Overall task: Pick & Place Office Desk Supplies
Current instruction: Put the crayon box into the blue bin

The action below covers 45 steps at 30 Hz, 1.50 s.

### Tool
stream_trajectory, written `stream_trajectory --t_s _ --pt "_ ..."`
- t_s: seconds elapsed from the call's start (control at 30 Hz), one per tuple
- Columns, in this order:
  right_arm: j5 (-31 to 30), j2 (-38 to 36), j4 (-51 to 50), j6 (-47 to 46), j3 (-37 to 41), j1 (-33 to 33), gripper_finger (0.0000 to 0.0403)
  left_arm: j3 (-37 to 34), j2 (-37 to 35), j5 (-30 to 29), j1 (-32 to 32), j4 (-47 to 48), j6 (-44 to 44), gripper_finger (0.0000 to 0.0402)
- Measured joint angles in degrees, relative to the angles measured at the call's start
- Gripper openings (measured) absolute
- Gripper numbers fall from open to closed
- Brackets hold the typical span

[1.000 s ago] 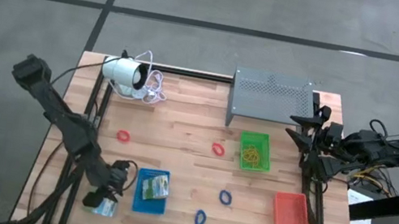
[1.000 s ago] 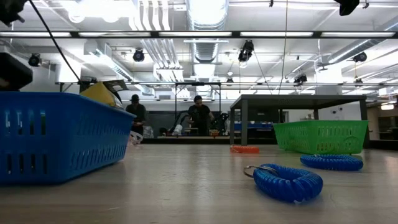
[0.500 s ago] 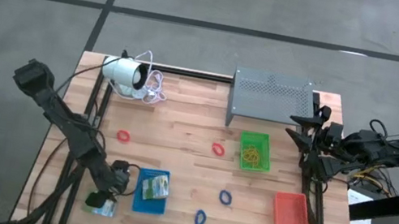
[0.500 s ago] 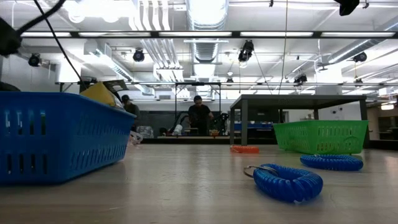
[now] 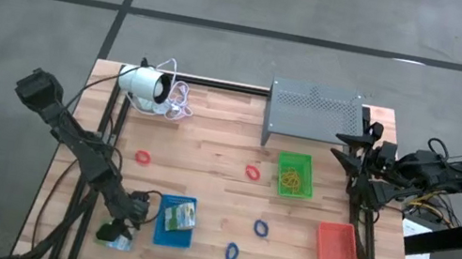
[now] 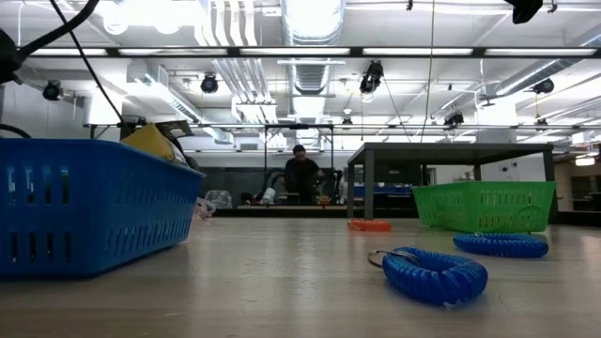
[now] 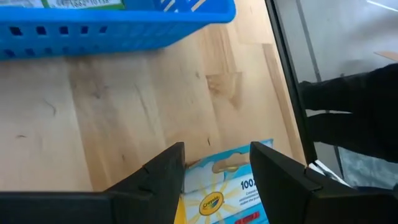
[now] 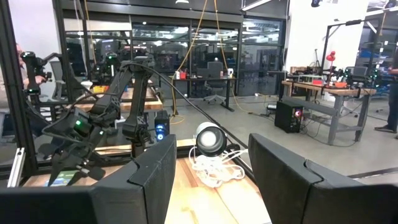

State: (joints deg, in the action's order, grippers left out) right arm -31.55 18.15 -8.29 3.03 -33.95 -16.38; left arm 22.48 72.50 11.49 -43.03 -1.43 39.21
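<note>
Hovering left gripper (image 7: 214, 177), jaws spread, straddles the crayon packet (image 7: 231, 190) lying outside the blue tray (image 5: 176, 222), likely lining up a grab. Right gripper (image 5: 350, 158) parked partly open at table edge.

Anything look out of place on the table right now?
One packet lies at the table's front-left edge, outside the blue tray, which already holds another. The left gripper, open, is over it. Red and blue loops also lie loose.
</note>
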Motion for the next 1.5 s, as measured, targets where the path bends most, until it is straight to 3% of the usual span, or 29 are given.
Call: stream_trajectory --t_s 0.37,0.97,1.27,1.5 --pt "0.0 0.0 0.0 0.0 0.0 0.0 0.0199 -0.4 0.1 0.6 0.0 -0.2 -1.9 0.0184" --pt "0.0 0.0 0.0 0.0 0.0 0.0 0.0199 -0.4 0.1 -1.9 0.0 1.1 -0.4 0.0080" --pt "0.0 0.0 0.0 0.0 0.0 0.0 0.0199 -0.4 0.1 -3.3 0.0 1.4 -0.4 0.0009" --pt "0.0 0.0 0.0 0.0 0.0 0.0 0.0199 -0.4 0.1 -3.4 0.0 0.6 -0.2 0.0002"
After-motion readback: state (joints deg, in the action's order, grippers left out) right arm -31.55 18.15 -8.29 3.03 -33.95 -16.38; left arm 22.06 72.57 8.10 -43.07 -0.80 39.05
